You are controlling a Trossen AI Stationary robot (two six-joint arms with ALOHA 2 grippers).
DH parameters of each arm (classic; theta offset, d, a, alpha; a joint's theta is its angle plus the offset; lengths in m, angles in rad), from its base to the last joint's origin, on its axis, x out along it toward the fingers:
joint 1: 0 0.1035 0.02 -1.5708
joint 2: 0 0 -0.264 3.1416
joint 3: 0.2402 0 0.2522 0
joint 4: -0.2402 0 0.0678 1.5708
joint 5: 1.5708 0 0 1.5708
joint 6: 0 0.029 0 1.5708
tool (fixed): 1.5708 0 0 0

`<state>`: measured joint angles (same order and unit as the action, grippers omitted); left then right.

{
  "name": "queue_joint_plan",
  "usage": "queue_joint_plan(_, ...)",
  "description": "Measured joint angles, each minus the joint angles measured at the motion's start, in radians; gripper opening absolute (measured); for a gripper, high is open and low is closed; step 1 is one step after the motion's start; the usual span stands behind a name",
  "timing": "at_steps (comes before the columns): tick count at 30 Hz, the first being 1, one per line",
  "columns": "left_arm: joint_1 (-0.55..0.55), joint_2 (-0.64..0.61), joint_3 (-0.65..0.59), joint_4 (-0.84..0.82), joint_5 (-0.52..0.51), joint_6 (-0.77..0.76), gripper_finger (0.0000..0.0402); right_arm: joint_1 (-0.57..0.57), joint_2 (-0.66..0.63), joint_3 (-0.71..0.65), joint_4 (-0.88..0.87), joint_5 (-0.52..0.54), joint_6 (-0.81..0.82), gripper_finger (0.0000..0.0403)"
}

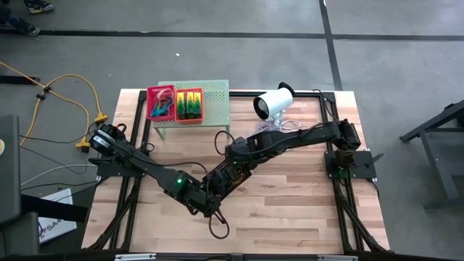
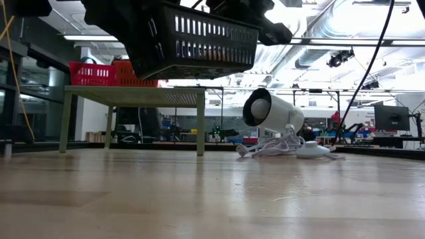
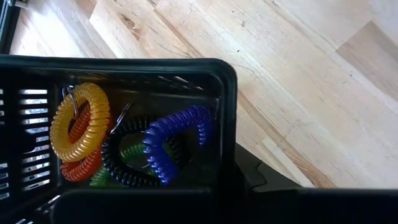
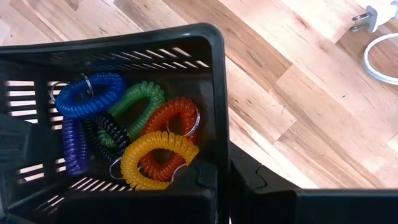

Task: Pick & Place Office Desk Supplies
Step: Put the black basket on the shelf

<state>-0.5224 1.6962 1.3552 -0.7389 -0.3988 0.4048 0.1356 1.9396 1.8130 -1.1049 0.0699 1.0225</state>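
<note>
A black mesh basket point(image 2: 199, 41) hangs above the wooden table, near its middle point(image 1: 220, 181). Coiled loops lie in it: yellow point(image 3: 81, 121), blue point(image 3: 177, 140), black, green and red. My left gripper point(image 1: 210, 197) comes at it from the near left and my right gripper point(image 1: 229, 171) from the far right, both shut on it. A pink-red basket point(image 1: 161, 103) and a red basket point(image 1: 190, 106) holding green packs stand on the pale-green stand point(image 1: 216, 98). My left gripper holds the black basket by its wall beside a corner point(image 3: 229, 163), slanting down. One dark finger point(image 3: 267, 180) shows outside the wall; the inner one is hidden by the basket. The basket is lifted clear. My right gripper holds the basket's wall near a corner point(image 4: 219, 163), pointing steeply down. One finger point(image 4: 252, 177) stands outside the wall and the other seems to be inside. The basket hangs clear of the table, tilted a little.
A white cylinder device point(image 1: 274, 103) with its coiled cable point(image 2: 279, 147) lies at the far right of the table. The stand's legs point(image 2: 200, 123) rest at the far left. Bare wood lies under and around the basket. A dark cable loops near the front edge point(image 1: 217, 226).
</note>
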Motion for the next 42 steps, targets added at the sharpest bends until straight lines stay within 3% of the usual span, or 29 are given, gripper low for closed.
queue_joint_plan(42,0.0,0.0,0.0,-0.001,0.002,-0.001,0.0,0.0,0.0,0.0,0.021,-0.021,0.02,0.0013)
